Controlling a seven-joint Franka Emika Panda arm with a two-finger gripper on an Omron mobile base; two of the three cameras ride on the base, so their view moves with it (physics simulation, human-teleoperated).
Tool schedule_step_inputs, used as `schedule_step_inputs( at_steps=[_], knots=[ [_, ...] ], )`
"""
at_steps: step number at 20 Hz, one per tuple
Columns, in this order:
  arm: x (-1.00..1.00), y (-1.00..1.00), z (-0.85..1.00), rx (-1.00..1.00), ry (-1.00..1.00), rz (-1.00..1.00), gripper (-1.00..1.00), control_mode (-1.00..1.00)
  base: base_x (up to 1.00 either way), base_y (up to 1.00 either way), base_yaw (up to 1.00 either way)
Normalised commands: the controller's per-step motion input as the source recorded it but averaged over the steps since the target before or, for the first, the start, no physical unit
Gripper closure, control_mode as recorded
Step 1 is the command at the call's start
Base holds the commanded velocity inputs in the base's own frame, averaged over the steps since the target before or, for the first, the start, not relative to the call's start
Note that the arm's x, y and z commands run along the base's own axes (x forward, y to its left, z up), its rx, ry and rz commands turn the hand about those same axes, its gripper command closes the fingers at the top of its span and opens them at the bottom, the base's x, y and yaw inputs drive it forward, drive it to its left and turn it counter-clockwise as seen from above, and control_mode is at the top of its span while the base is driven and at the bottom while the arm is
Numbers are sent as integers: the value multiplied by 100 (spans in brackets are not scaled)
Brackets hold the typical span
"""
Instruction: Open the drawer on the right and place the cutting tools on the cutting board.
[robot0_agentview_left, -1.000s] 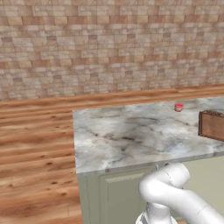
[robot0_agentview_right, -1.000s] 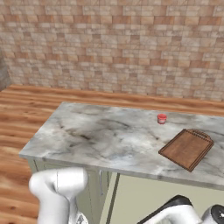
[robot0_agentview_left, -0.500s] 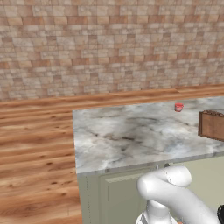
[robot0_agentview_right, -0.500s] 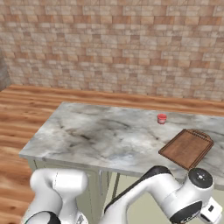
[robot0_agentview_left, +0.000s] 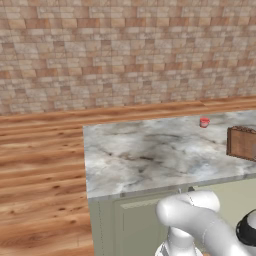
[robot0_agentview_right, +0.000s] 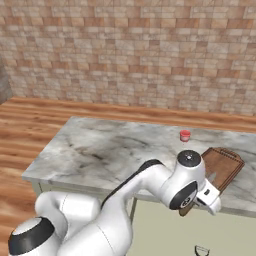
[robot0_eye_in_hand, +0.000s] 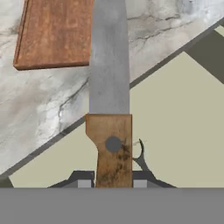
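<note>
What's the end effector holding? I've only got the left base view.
Observer: A knife, its wooden handle pinched in the end effector.
Operator: Where's the arm?
Observer: In the right base view the hand is at the front edge of the counter, just in front of the board.
Operator: Knife on the board?
Observer: No. In the hand view the blade reaches out over the counter alongside the board, gripped.

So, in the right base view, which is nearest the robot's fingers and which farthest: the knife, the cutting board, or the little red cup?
1. Knife: held between the fingers.
2. Cutting board: just beyond, on the counter's right end.
3. Red cup: farthest, back toward the wall.
</note>
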Motion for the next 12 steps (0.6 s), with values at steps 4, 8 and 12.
schedule_step_inputs(
  at_steps=[4, 8, 12],
  knots=[
    [100, 4, 46, 0, 7, -4, 100, -100, 0, 0, 0],
    [100, 4, 58, 0, 6, -5, 100, -100, 0, 0, 0],
    [81, 1, 28, 0, 4, -7, 100, -100, 0, 0, 0]
  ],
)
